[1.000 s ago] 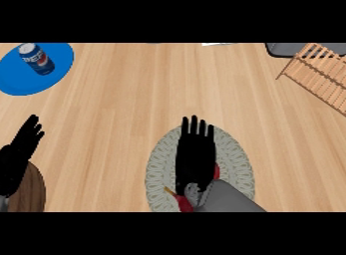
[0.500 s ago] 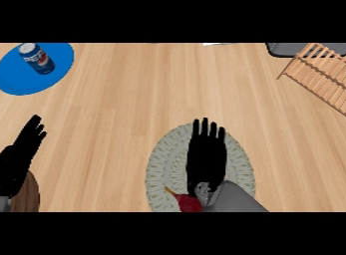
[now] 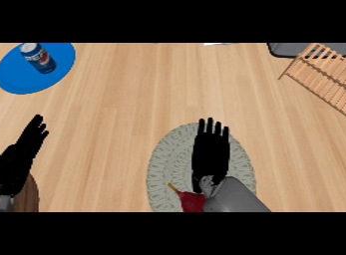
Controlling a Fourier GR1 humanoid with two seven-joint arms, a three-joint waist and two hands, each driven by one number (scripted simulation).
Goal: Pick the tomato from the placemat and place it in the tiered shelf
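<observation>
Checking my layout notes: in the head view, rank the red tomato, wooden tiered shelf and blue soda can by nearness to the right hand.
From the right hand:
1. Red tomato, beside its wrist on the placemat.
2. Wooden tiered shelf, upper right.
3. Blue soda can, far upper left.

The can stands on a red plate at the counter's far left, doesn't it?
Not quite: the plate is blue, not red. The head view shows the can standing on it at the counter's far left.

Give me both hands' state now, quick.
Left hand: open, fingers straight, resting at the left edge, holding nothing.
Right hand: open, fingers straight, flat above the placemat; the tomato sits by its wrist, not held.
</observation>
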